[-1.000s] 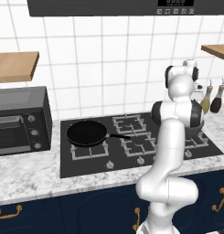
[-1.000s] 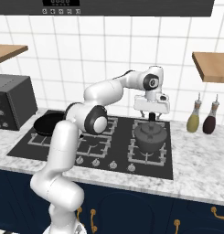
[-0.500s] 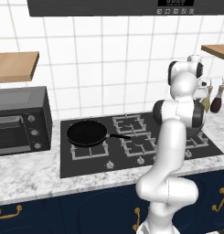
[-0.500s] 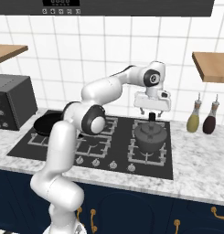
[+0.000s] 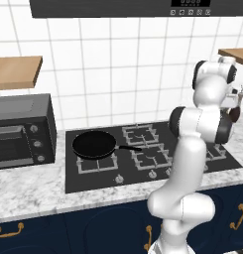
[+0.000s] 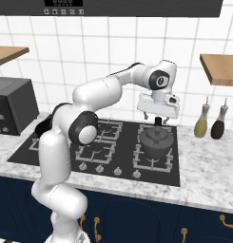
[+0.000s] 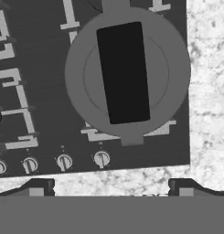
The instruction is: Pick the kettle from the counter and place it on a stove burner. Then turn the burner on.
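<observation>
Cooktop [image 6: 61, 163]: kettle [image 6: 156, 141] on front-right burner, fingers [image 6: 157, 119] spread wide above; left view reveals frying pan [image 5: 94, 144].

Frying pan on the black cooktop, arm standing at the right

A flat black frying pan [image 5: 94, 144] sat on the rear left burner [image 5: 95, 155] of the black cooktop [image 5: 88, 178], its handle pointing right toward the middle grates. Small silver knobs [image 5: 120, 178] lined the cooktop's front edge. Left of the cooktop, a dark toaster oven [image 5: 21, 130] stood on the white marble counter [image 5: 29, 191], beneath a light wooden shelf [image 5: 16, 71]. The white arm [image 5: 197, 144] rose in front of the cooktop's right side and hid the burners there. A dark bottle [image 5: 235, 110] peeked out just right of the arm.
</observation>
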